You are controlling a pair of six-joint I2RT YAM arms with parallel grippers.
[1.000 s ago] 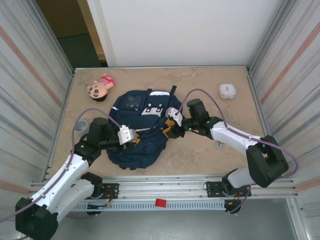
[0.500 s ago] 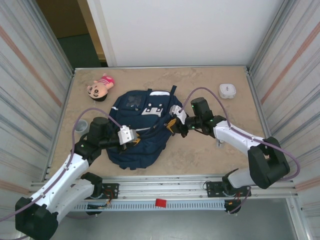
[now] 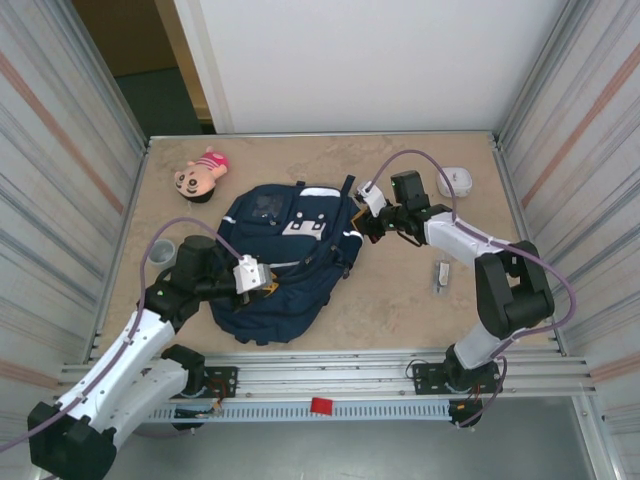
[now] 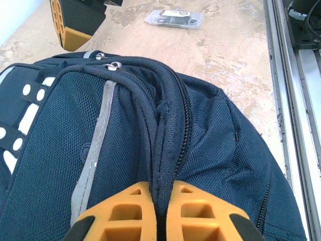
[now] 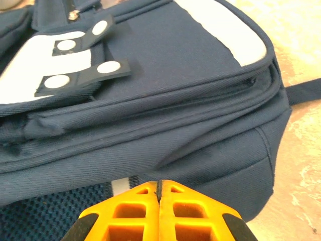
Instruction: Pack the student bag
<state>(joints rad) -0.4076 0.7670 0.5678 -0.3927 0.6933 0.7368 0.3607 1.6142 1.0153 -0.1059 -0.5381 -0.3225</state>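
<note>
Sandy desk [image 3: 400, 300], metal-walled bay. Left end effector [image 4: 161, 193] pinches a zipper-edged ridge of the student bag [image 3: 285, 262], probably anchoring it; right end effector [image 5: 159, 187], pressed together, sits at the bag's side directly ahead, nothing visibly held.

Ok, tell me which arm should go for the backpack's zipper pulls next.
Right. The left hand is clamped on the zipper ridge of the navy-blue fabric backpack, steadying it. The right hand is shut, seemingly empty, near the metal zipper pulls.

On the table [image 3: 400, 312], student bag [image 3: 285, 265] central, doll [image 3: 200, 175] behind-left, case [image 3: 441, 275] right.
</note>
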